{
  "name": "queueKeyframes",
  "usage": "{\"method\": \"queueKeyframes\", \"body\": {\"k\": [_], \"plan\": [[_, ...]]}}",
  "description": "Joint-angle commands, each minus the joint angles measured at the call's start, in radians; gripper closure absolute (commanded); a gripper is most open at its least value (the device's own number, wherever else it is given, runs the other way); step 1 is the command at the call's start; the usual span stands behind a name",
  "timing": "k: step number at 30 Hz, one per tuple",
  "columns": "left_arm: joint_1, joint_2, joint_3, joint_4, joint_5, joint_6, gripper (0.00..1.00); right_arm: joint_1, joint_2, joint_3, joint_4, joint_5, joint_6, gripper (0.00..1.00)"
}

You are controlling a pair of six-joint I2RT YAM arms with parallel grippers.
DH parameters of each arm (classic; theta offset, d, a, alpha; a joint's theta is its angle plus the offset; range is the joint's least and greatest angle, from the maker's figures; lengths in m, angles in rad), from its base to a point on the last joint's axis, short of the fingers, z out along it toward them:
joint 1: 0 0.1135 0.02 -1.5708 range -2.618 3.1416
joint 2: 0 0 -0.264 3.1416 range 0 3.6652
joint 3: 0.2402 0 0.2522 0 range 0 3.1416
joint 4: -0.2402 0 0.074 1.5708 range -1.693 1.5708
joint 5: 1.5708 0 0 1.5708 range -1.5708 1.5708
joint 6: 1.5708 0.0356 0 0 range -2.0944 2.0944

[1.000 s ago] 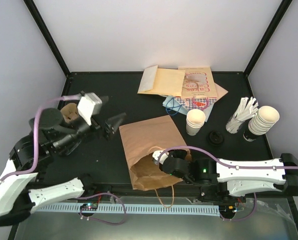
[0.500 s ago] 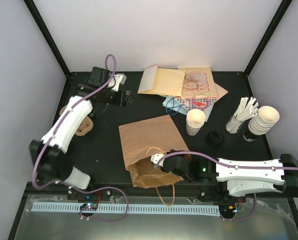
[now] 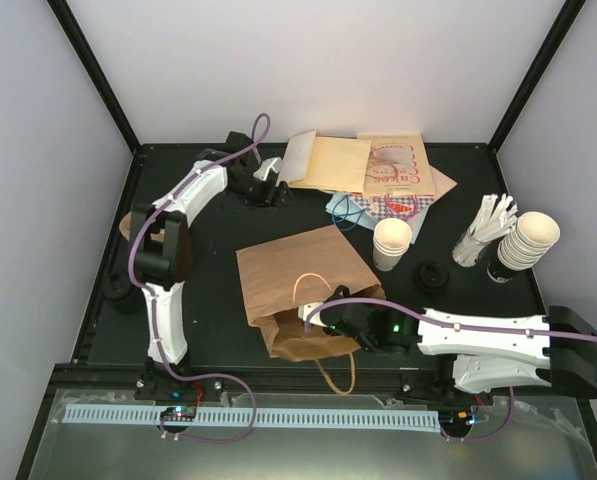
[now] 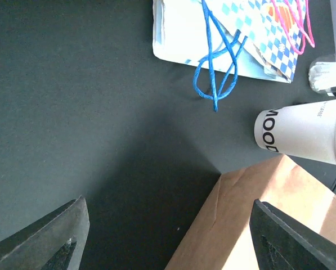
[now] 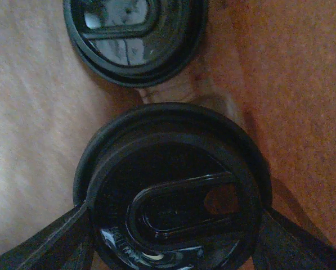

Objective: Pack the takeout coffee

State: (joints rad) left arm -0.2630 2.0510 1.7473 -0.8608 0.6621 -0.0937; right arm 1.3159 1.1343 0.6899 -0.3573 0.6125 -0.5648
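**Coffee gripped inside the bag mouth**

Coffee cup sits squarely between the fingers of my right hand, its black lid facing my wrist. I am closed on it, one finger on each flank. Gripping the sides rather than the lid is, I judge, what keeps the lid from popping off.

Brown paper shows on both sides of it, so the cup is already inside the bag. A second lidded cup lies deeper in, just beyond mine. I cannot tell whether the two touch. My guess is that I hold on because mine is not yet settled beside it.

The bag lies flat in the near middle of the table with its mouth toward the near edge, which is why I reach in from that side.

My left hand is wide open and empty near the back middle of the table, over bare tabletop. It is well apart from the packing, with a stack of paper cups to its right.
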Motion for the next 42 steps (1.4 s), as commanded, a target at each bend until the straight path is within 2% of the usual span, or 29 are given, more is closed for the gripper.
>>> {"method": "queueKeyframes", "body": {"k": [1,10,15,26,34,42], "plan": [[-0.003,0.072,0.083,0.015,0.142,0.023,0.21,-0.024,0.048,0.057,0.025,-0.021,-0.048,0.46],[-0.043,0.132,0.068,0.034,0.205,0.008,0.27,-0.046,0.085,0.058,0.088,-0.006,-0.062,0.46],[-0.054,0.135,0.044,0.06,0.233,-0.018,0.27,-0.046,0.042,0.044,0.182,0.033,-0.094,0.46],[-0.06,0.158,0.009,0.029,0.289,-0.001,0.29,-0.046,0.028,0.001,0.392,0.052,-0.284,0.44],[-0.065,0.145,-0.029,0.012,0.293,0.021,0.3,-0.043,0.018,-0.017,0.312,-0.028,-0.337,0.45],[-0.079,0.166,-0.019,-0.022,0.332,0.038,0.31,-0.042,-0.017,-0.081,0.461,-0.023,-0.496,0.46]]}}
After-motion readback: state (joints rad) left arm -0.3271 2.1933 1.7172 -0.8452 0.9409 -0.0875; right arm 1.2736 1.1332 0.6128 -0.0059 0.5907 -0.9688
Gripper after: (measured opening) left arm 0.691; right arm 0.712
